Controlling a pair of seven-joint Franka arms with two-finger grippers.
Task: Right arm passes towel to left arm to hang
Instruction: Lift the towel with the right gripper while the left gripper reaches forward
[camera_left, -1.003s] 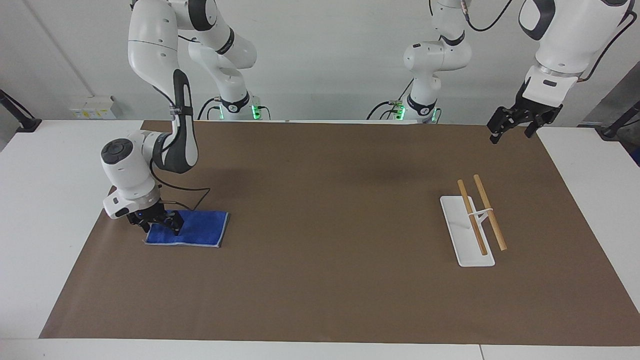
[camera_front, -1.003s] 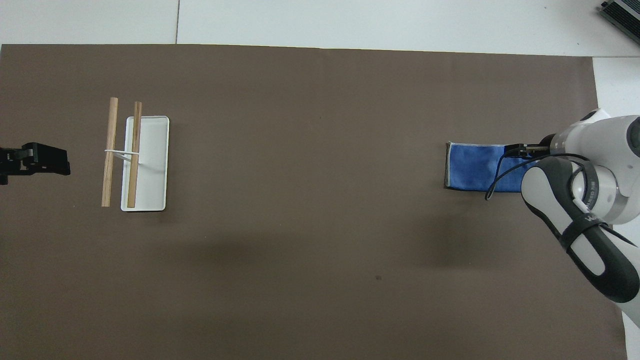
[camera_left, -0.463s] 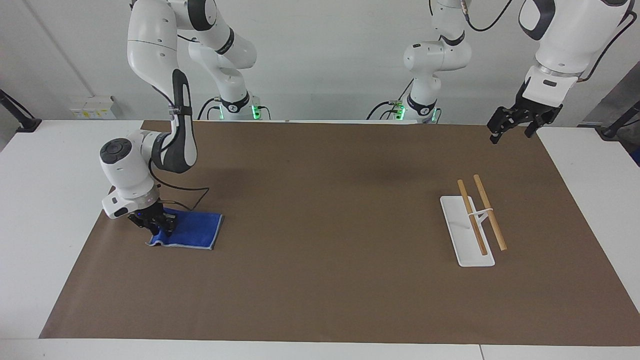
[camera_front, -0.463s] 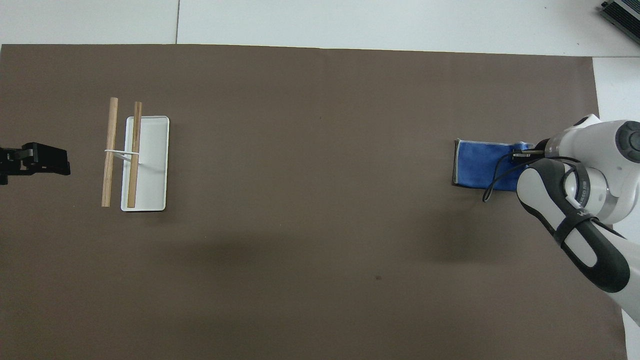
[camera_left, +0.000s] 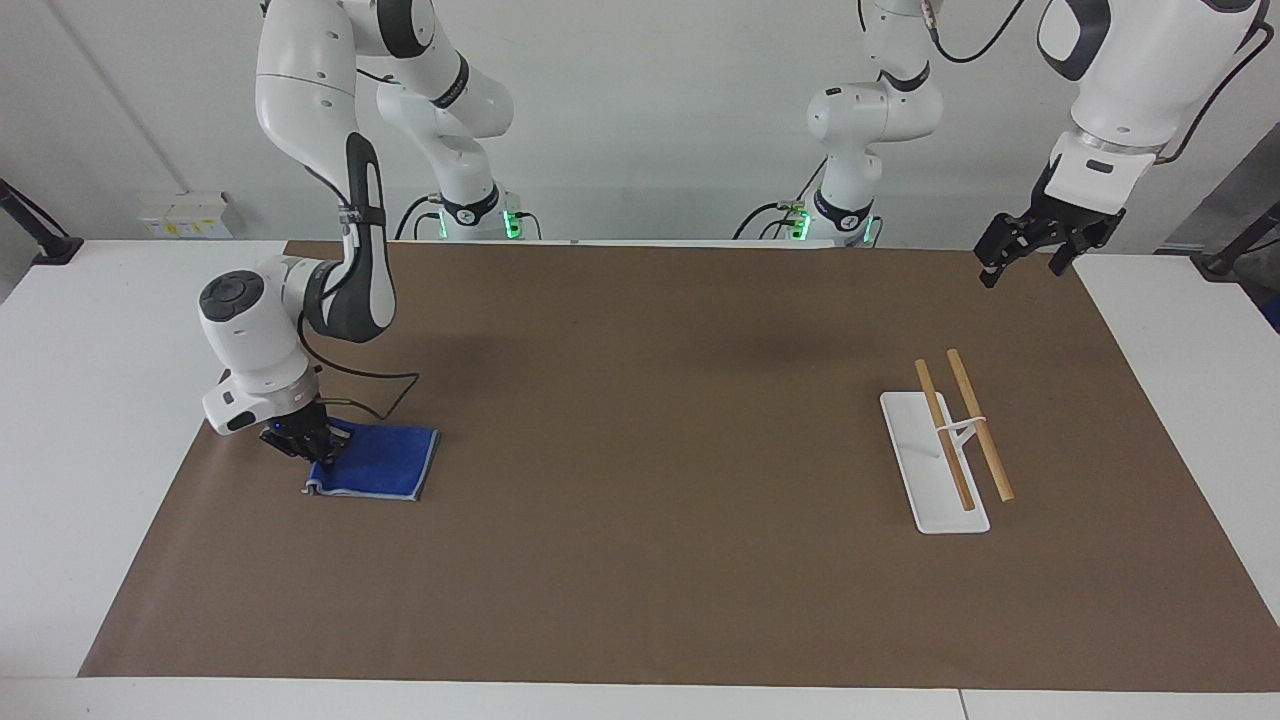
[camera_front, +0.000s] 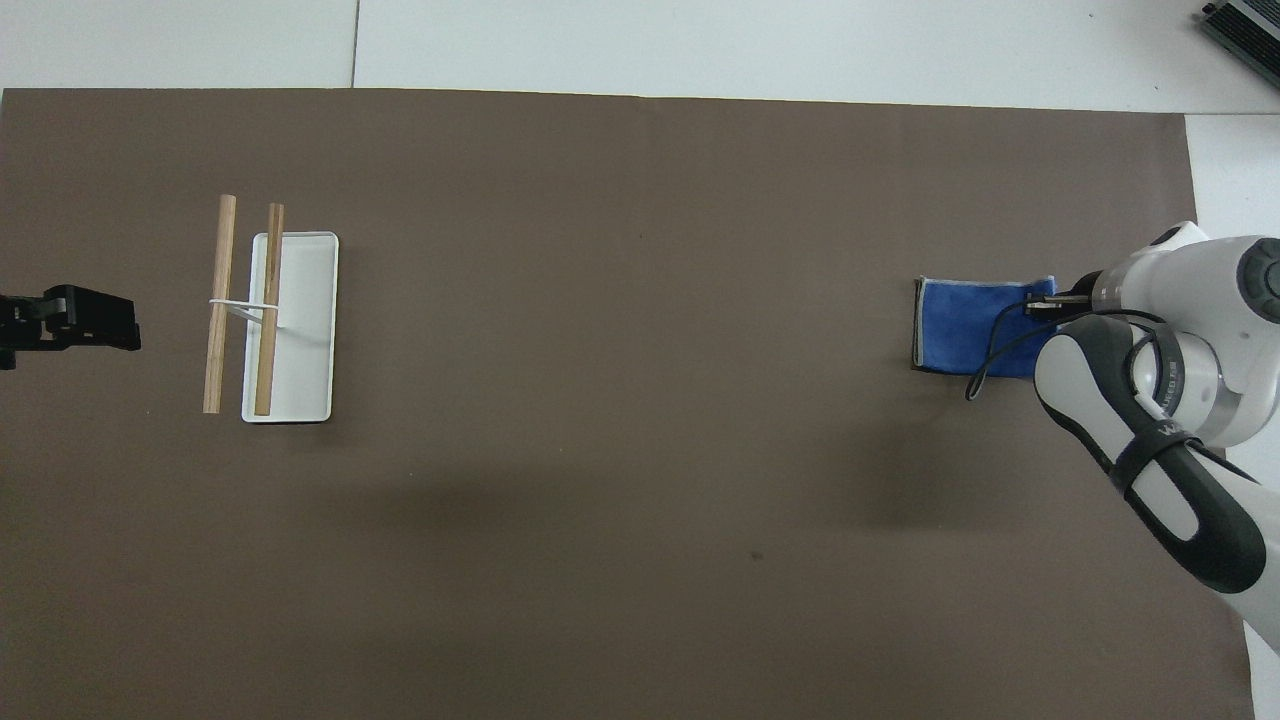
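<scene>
Landmark: white rack (camera_left: 932, 462) (camera_front: 290, 328) with two wooden rails, standing on the brown mat (camera_left: 640, 560) (camera_front: 620, 500) toward the left arm's end of the worktop (camera_left: 90, 420).

Towel: blue towel (camera_left: 378, 462) (camera_front: 965, 335) lies on the mat, well apart from the rack, toward the right arm's end of the worktop. The end under the hand is bunched and drawn up; the rest lies flat.

Right hand: right hand (camera_left: 322, 455) (camera_front: 1045, 305) is down on the towel's end, the end away from the rack. Fingertips are pinched together on the cloth; it has hold of the towel.

Left hand: left hand (camera_left: 1030, 252) (camera_front: 60, 325) hangs in the air over the mat's edge, on the side of the rack away from the towel. Fingers spread wide, nothing between them. This arm waits.

Change since a second ago: the right hand's fingers then stood apart over the flat towel; they have now closed on it. The towel has been gathered toward the right hand, so less of its length shows, and its free edge sits farther from the rack than before. Left hand and rack are unchanged.
</scene>
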